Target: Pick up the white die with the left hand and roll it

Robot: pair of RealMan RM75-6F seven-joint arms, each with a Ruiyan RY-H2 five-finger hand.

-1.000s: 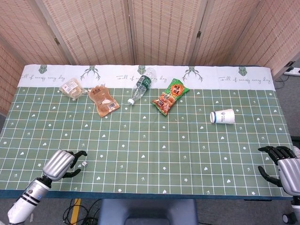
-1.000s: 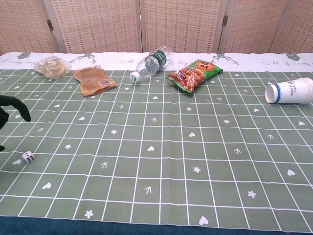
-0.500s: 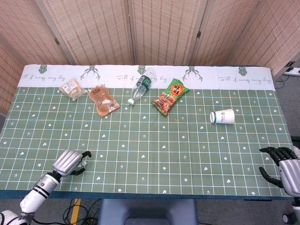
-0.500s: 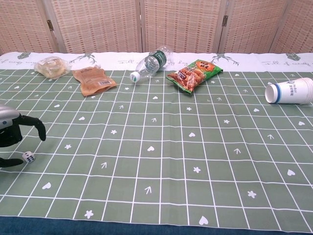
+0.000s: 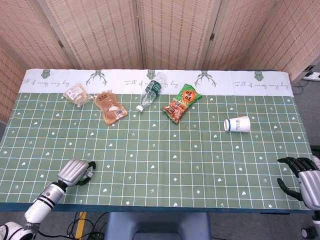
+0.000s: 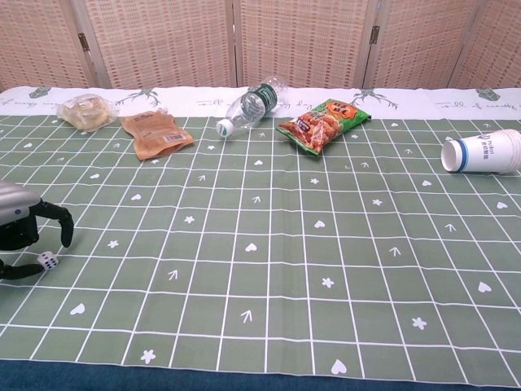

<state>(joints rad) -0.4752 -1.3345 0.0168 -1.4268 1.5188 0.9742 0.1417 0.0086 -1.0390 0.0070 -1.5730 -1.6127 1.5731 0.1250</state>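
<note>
One small white die (image 6: 49, 261) is the only thing that matters here, and it is found at about the 8 o'clock corner of the green gridded tablecloth (image 5: 165, 155), close to the near edge. The left hand (image 6: 23, 232) is arched over it, dark fingers (image 6: 62, 227) curled down on the far side and a thumb lying low on the cloth on the near side, so that the die sits between them. Whether the digits are already pressed against it cannot be told from either view, and the die is seen resting on the cloth, so the hand is best judged as apart but cupped, holding nothing yet. In the head view the die is visible between the fingertips and the thumb. The step in hand is judged to be the closing of the grasp. It would be done well if the thumb and an opposing finger were brought in evenly onto two opposite faces, since a cube this small is likely to be flicked away toward 3 o'clock if one side is touched first. The fingertips should be kept low, nearly skimming the cloth, and a lift should be begun only once the die is felt to be pinched squarely. The right hand (image 5: 305, 175) is parked at about 4 o'clock by the table's edge, fingers spread and empty, well apart from the work.
</note>
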